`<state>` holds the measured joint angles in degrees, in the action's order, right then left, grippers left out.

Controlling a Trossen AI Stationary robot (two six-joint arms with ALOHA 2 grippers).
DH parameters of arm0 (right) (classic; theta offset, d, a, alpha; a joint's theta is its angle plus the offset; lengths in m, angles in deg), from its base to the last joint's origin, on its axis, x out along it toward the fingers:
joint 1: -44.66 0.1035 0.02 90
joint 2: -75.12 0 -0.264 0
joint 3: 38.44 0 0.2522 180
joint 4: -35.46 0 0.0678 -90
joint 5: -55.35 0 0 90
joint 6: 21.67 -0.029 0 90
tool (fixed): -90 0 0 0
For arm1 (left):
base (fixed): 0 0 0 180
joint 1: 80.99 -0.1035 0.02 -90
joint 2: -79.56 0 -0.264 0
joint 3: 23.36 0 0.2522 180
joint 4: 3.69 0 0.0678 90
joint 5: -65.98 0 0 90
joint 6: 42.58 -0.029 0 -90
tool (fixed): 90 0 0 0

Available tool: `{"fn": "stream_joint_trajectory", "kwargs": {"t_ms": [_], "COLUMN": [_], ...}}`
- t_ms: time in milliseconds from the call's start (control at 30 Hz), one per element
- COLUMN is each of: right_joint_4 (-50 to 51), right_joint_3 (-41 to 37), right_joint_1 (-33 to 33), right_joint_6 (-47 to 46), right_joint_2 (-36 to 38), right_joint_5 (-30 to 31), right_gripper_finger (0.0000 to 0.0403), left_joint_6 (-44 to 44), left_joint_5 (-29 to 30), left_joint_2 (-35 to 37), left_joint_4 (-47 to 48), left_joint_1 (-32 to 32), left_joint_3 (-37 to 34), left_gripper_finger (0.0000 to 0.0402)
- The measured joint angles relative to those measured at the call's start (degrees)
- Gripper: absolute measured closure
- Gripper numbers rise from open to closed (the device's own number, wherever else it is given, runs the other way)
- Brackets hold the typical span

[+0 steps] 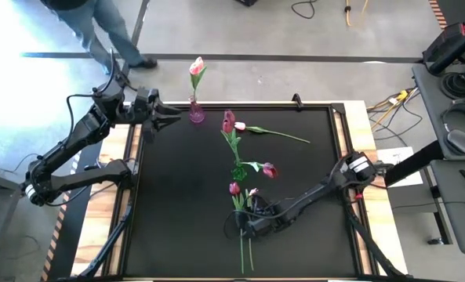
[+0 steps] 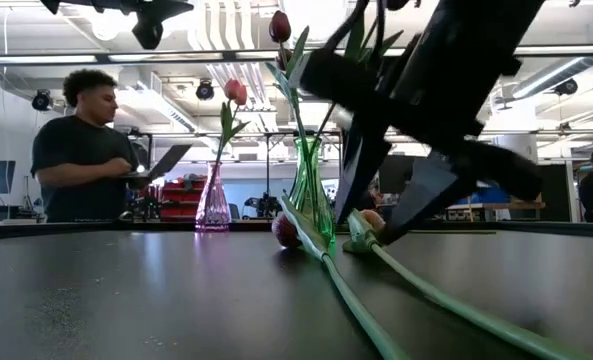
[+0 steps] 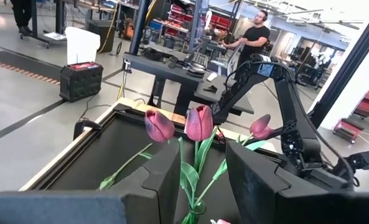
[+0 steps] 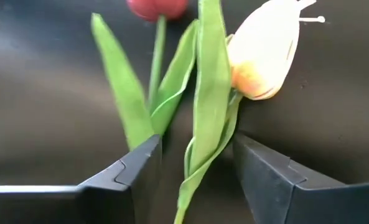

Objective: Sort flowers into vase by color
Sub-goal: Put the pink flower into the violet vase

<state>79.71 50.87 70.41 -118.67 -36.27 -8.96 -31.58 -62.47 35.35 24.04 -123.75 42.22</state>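
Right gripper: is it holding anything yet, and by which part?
Nothing held yet. The right gripper is open, fingers either side of the pale tulip just below its head. Left gripper is empty.

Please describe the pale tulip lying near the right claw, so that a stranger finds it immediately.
On the black mat, find the green vase in the middle. Beside it two tulips lie flat, by the right claw. The pale tulip has its leaf between the open fingers; its neighbour is a dark red tulip.
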Motion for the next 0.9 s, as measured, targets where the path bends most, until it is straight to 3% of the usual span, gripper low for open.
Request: {"fn": "stream_joint_trajectory", "kwargs": {"t_ms": [167, 433, 667, 900], "right_joint_4": [-0.2, 1.9, 16.0, 43.4], "right_joint_3": [0.1, 0.1, 4.6, 13.3], "right_joint_1": [-1.9, -2.4, -1.9, -1.0], "right_joint_6": [0.0, 1.8, 0.9, -11.2], "right_joint_2": [-1.0, 1.2, 7.4, 12.5], "right_joint_5": [-4.2, -4.9, -4.7, -4.0], "right_gripper_finger": [0.025, 0.0382, 0.0388, 0.0389], "left_joint_6": [0.0, 0.0, 0.0, 0.7], "left_joint_5": [0.0, 0.0, 0.0, -0.1], "left_joint_2": [0.2, 1.0, 1.1, 1.2], "left_joint_4": [0.8, 0.7, 0.6, -0.5], "left_joint_1": [0.0, 0.0, 0.0, -0.1], "left_joint_3": [0.0, 0.0, 0.0, 0.0], "left_gripper_finger": [0.0288, 0.0287, 0.0287, 0.0287]}}
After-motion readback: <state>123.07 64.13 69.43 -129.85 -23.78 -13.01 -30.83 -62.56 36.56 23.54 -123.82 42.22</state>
